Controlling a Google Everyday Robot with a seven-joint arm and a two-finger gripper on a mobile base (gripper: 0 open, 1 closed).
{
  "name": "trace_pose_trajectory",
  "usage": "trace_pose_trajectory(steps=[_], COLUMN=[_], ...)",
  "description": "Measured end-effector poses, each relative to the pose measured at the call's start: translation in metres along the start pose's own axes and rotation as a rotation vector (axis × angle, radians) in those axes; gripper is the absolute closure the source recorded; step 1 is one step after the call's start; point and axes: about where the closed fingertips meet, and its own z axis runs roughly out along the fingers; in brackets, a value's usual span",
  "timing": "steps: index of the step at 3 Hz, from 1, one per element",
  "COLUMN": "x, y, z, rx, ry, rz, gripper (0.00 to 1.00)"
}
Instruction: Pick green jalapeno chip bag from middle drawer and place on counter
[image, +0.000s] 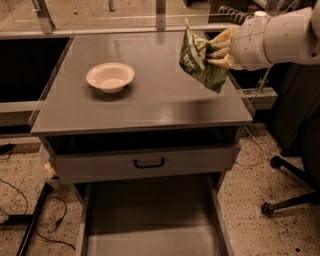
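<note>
My gripper (216, 55) is shut on the green jalapeno chip bag (199, 62) and holds it in the air above the right side of the counter (150, 90). The bag hangs tilted, its lower corner a little above the grey top. The white arm reaches in from the right edge of the view. The middle drawer (150, 225) stands pulled out at the bottom of the view, its grey floor bare.
A white bowl (110, 76) sits on the counter's left half. A shut grey drawer with a black bar handle (149, 163) lies under the counter. An office chair base (290, 195) stands on the floor at the right. Cables lie at the lower left.
</note>
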Motion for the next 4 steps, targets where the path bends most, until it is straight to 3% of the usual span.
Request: trace_pose_trajectory(steps=[1, 3, 4], x=[0.000, 0.012, 0.012], y=[0.017, 0.043, 0.044], z=[0.040, 0.080, 0.080], rx=[-0.061, -0.111, -0.112], ry=[-0.054, -0.087, -0.087], rz=[0.006, 0.036, 0.036], gripper=[1.00, 1.00, 0.82])
